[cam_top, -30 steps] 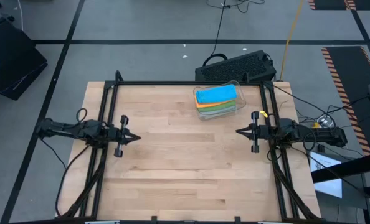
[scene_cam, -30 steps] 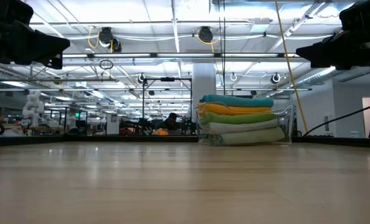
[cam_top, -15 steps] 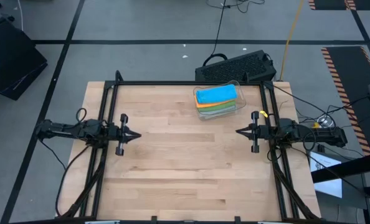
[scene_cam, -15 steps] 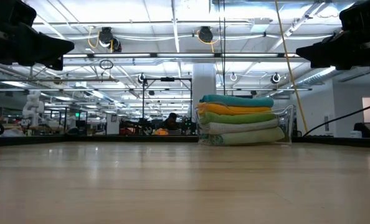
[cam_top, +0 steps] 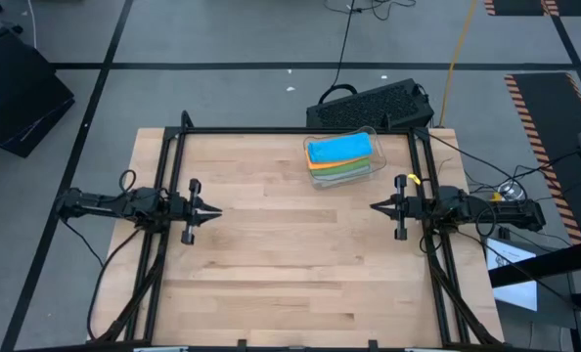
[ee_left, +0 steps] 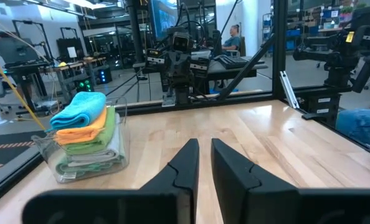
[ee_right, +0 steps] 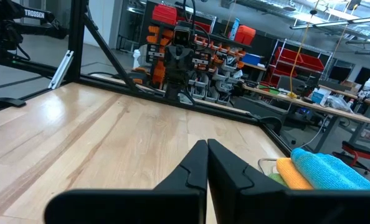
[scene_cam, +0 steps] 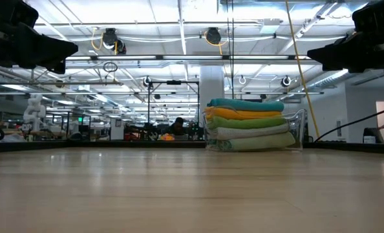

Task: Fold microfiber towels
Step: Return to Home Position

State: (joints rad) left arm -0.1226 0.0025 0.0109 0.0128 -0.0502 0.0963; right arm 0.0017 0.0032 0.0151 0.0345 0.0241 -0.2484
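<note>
Now, the wooden tabletop (cam_top: 290,284): bare boards over nearly all of it, with the black frame (cam_top: 290,130) running along its far, left and right edges. No change there against either earlier frame.

Left arm (cam_top: 105,204) lies level across the middle of the left edge, pointing inward. Left gripper (cam_top: 212,212) hangs above the boards just inside that edge. Fingers (ee_left: 184,163) are drawn together with only a thin slit between them, and nothing is held. Compared with one second ago its tip sits a touch further toward the table centre; compared with half a second ago there is no shift.

Right arm (cam_top: 476,208) mirrors it over the middle of the right edge. Right gripper (cam_top: 377,206) is clear of the surface, with fingers (ee_right: 194,165) pressed closed and empty. Position is identical in all three high views.

Clear bin (cam_top: 378,166) stands near the far edge, toward the far right corner and just inside the frame. It has not moved.

Microfiber towels (scene_cam: 247,123): all folded and stacked inside the bin, with the pile rising above its wall.
- The stack reads, top down: blue towel (scene_cam: 247,105), orange towel (scene_cam: 244,114), bright green towel (scene_cam: 247,122), a pale grey one (scene_cam: 240,132), and a pale green one (scene_cam: 256,142) at the bottom.
- From above, only the blue towel shows fully, with orange and green edges peeking out on the side toward the near edge.
- Stack order and outline are the same as in the earlier frames.

Both grippers are well apart from the bin and from each other.
</note>
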